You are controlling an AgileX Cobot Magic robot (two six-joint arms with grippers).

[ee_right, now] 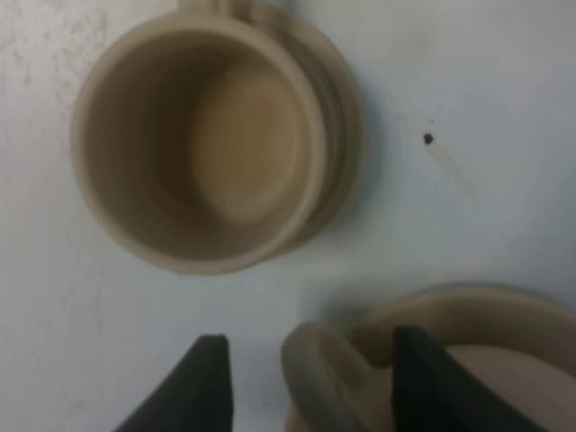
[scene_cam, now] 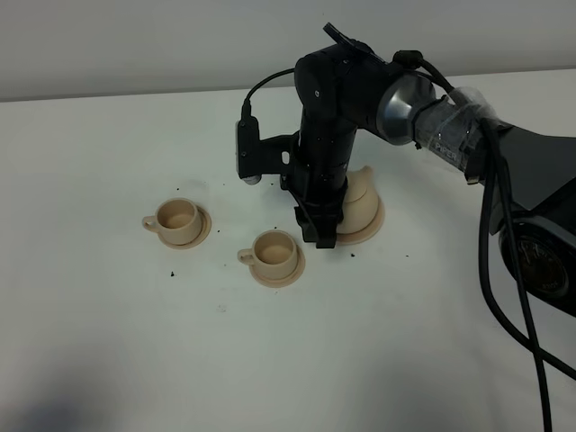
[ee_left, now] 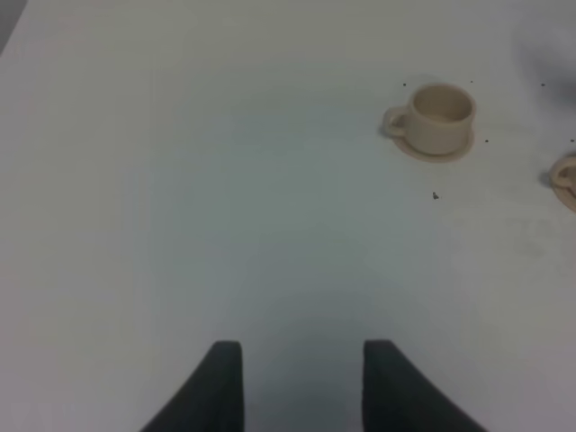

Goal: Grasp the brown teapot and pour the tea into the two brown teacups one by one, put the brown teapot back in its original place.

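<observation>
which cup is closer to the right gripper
The cup nearer the teapot, right of the other cup in the high view; it sits just beside the right gripper, while the other stands farther left.

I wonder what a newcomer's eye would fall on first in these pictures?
The black right arm reaches to the middle of the table, its end effector lowered at the brown teapot on its wide saucer. In the right wrist view the open fingers straddle the teapot's loop handle. Two matching teacups stand to the teapot's left in the high view.
</observation>
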